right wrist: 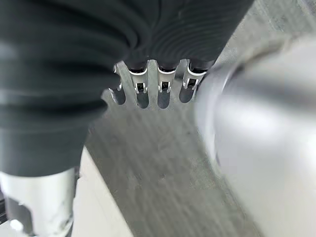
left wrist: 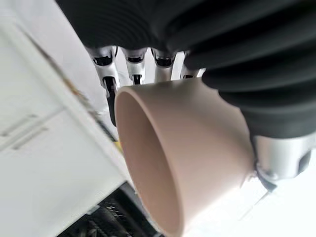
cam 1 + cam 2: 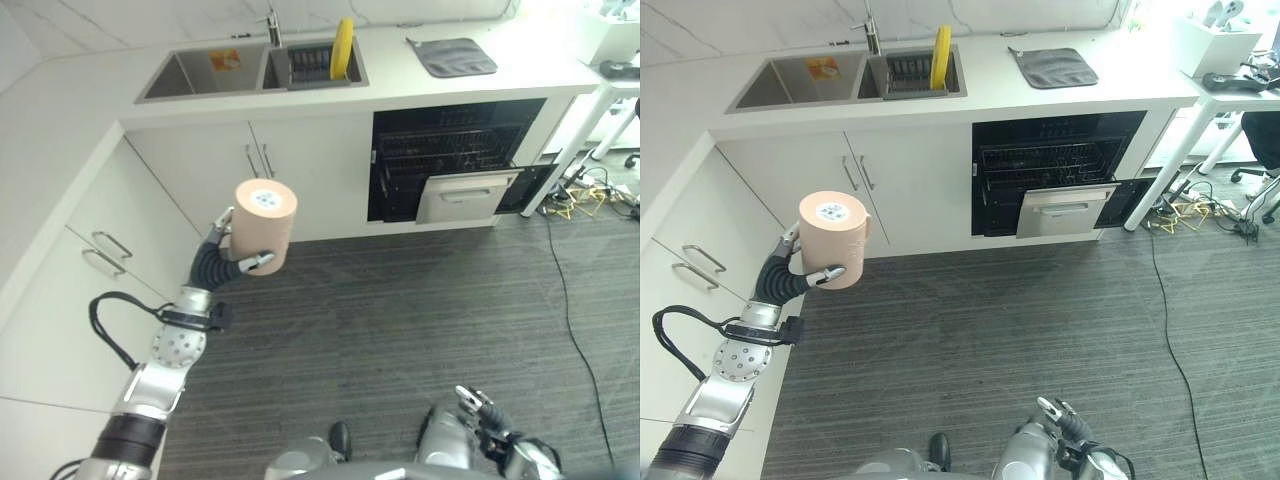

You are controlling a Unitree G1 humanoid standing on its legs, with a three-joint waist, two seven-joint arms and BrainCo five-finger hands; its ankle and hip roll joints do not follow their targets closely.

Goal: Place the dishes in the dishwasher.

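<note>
Left eye view: left hand [image 3: 232,255] clasps a beige cup [image 3: 264,226] above the floor, mid-carry; next, presumably, it must reach the open dishwasher [image 3: 452,160] rack.

The left hand [image 3: 800,268] is up in front of the white cabinets [image 3: 830,185], fingers and thumb wrapped around a peach-coloured cup [image 3: 833,238] that's held upside down with its base facing up. Behind it the table [image 3: 1070,85] has a double sink [image 3: 845,78] with a yellow plate [image 3: 940,44] standing on edge in the right basin's rack and a grey mat [image 3: 1052,66] lying flat off to the right, and below that the dishwasher [image 3: 1055,170] is open with its dark racks showing and its silver drawer front [image 3: 1067,211] pulled out a bit. The right hand [image 3: 1068,425] is low at the bottom edge over the grey striped floor [image 3: 1040,320], well apart from everything, and I can't tell what its fingers are doing.
</note>
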